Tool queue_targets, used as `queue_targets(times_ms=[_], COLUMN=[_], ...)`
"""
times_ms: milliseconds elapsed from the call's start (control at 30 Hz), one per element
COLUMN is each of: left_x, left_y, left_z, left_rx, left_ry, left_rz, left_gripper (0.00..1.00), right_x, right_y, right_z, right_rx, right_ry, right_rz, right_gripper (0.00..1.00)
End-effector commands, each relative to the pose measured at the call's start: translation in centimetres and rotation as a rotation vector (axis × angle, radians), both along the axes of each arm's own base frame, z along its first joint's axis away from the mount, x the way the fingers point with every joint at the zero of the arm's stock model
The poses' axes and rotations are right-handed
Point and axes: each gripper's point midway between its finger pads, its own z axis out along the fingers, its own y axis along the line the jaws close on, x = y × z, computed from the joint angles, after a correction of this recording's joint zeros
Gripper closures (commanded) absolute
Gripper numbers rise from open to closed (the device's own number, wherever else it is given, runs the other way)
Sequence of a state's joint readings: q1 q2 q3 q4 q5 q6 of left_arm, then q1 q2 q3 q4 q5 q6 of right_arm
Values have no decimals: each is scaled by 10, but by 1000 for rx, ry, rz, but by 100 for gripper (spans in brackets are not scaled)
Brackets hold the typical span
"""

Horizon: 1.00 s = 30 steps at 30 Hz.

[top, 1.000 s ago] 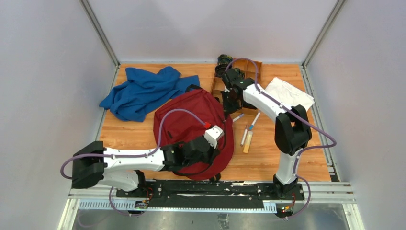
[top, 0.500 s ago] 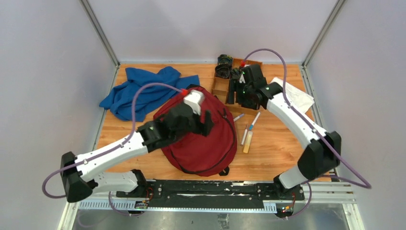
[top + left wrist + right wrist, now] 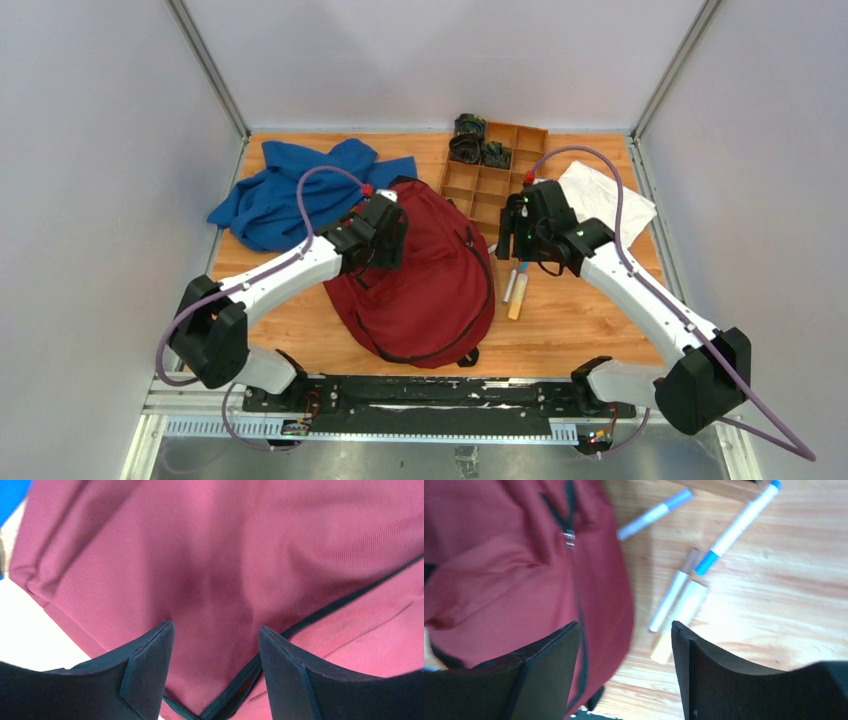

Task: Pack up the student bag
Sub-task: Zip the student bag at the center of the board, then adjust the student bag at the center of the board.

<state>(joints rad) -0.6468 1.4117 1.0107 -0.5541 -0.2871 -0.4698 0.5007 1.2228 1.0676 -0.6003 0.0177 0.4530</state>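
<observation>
Two grippers are seen over the wooden table (image 3: 570, 325), and both are held open. The student bag (image 3: 420, 290) is laid flat near the middle of the table, its dark red fabric rounded, its far end just beside a crumpled blue garment (image 3: 295, 190).

The left gripper (image 3: 215, 645) is poised over the bag's left far part, fingers (image 3: 150, 665) spread with nothing between them. Red cloth fills the left wrist view, and a black zipper (image 3: 320, 617) is seen running down to a point between the two fingers. Whether the fingertips touch the fabric cannot be told.

The right gripper (image 3: 624, 645) is held at the bag's right edge, jaws apart and empty. One finger is placed above the red fabric, the other above bare wood. A metal zipper pull (image 3: 569, 539) is picked out on the bag's side.

Four writing things are scattered just right of the bag: a blue-capped pen (image 3: 654, 514) nearly touching the fabric, a white marker with blue cap (image 3: 736, 527), a slim white pen (image 3: 671, 597), and a cream stick (image 3: 679, 620) lying against it.

A wooden compartment tray (image 3: 500, 185) is set at the far side, dark items (image 3: 468, 140) lodged in its far compartments. A white cloth (image 3: 605, 195) is spread beside the tray on the right.
</observation>
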Motion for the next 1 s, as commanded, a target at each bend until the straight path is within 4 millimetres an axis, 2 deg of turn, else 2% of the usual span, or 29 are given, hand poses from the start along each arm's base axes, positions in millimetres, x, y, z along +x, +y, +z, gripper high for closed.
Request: queue_targets(times_ms=[0,100,233,400,467,600,733,867,967], left_x=[-21,-41,-61,-92,-102,-112,-115,-109,-100], left_y=[-16,-40,-69,-120,-130,-138,-143,-142,-135], left_z=[-10,-17,-26,1,11,11,16,46,62], left_rx=[74,77,10,-206,-266,-275,-296,-324,-346], left_ry=[-2,16,43,25,45,107,116,45,37], left_rz=[-114,-207,-290,-481,-532,-589,-602,-592,-565], left_gripper=[31,32,34,34,34,34,32,29,26], right_x=[-18,-33,-40,-32,-30,-30,-28,-31,-35], right_y=[-54,-60,-58,-61,-60,-54,-46,-36,-33], right_z=[-45,-66,-66,-53,-51,-51,-36,-19,-16], right_rx=[-148,-132,-112,-112,-102,-70,-16,50,64], right_ry=[108,187,197,160,162,177,150,120,119], right_rz=[-154,-165,-158,-176,-181,-180,-172,-146,-134], right_gripper=[29,29,29,29,29,29,29,31,31])
